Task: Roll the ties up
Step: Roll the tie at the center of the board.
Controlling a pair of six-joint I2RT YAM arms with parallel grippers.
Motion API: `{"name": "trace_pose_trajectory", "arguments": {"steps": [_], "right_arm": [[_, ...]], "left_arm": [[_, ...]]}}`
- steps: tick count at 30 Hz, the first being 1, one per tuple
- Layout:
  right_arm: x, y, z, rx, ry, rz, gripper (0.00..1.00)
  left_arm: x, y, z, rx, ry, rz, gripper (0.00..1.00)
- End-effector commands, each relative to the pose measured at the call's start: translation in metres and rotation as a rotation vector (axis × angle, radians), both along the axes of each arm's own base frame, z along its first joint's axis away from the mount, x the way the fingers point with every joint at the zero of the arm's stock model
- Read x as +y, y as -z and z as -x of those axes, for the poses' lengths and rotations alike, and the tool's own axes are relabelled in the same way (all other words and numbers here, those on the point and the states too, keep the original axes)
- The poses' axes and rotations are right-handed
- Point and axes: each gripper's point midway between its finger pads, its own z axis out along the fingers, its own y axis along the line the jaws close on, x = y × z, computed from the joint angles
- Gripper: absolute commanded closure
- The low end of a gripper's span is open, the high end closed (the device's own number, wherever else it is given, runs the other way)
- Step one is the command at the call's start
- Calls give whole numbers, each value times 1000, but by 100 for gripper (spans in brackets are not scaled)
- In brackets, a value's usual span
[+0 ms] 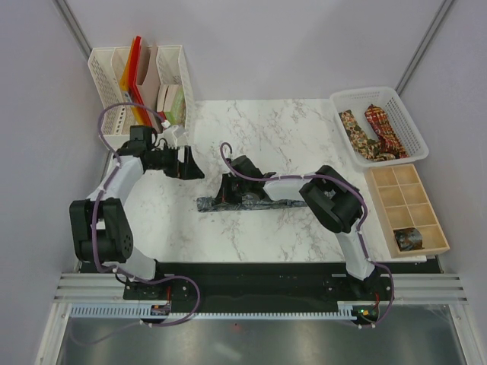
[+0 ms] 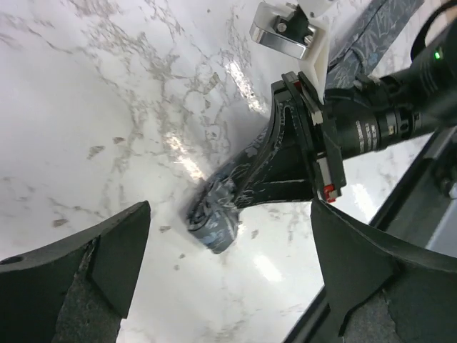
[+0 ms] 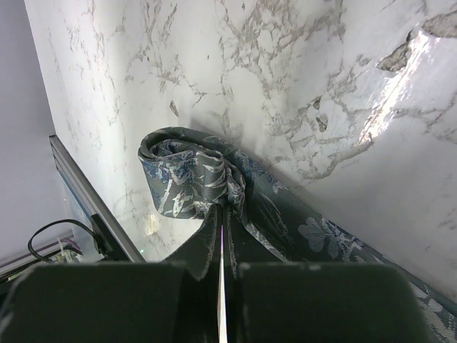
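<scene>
R fingers [image 3: 196, 254] were clamped on grey-green tie [image 3: 186, 171] just behind its started roll, mid desk [image 1: 251, 129]; L fingers [image 2: 107, 250] stood wide apart, off to the left, touching nothing. Judged best: turn roll w/ even tension, edges aligned, R steadying flat length so coil wouldn't skew or loosen.

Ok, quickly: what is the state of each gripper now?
Left gripper: open, holding nothing.
Right gripper: closed on the rolled end of the grey-green tie.
</scene>
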Motion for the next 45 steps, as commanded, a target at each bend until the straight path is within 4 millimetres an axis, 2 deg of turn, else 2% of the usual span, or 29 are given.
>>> {"name": "trace_pose_trajectory", "arguments": {"steps": [1,4,6,7,8,10,14,15,20,22,29,33,36,42,45], "right_arm": [[-21,41,10,47,13,130,100],[-21,38,9,48,17,126,100],[-19,33,10,46,9,115,100],[-18,30,9,43,8,108,100],[-17,27,9,38,5,103,100],[-17,27,9,39,4,102,100],[-14,24,9,41,1,90,100],[-14,25,9,42,3,92,100],[-16,26,11,44,-1,94,100],[-17,26,13,48,-3,95,100],[-16,20,13,43,-7,81,100],[-15,19,14,49,-9,74,100],[-14,14,12,38,-12,63,100],[-10,5,13,47,-13,42,100],[-11,1,16,61,-11,35,100]], "left_arm": [[10,-13,11,-261,233,-75,0],[19,-10,25,-362,341,-131,1],[17,-3,47,-439,520,-174,0],[11,4,55,-460,604,-206,0],[12,16,63,-487,671,-251,0],[12,27,69,-533,733,-285,0],[7,59,70,-635,840,-388,1],[8,65,62,-657,851,-431,2],[3,86,51,-659,890,-499,9],[4,90,41,-671,876,-532,12],[3,97,32,-664,857,-546,14],[-5,94,37,-692,877,-494,12],[-11,97,42,-664,891,-464,14],[-15,100,50,-657,936,-463,28],[-12,106,51,-637,950,-475,40]]}}
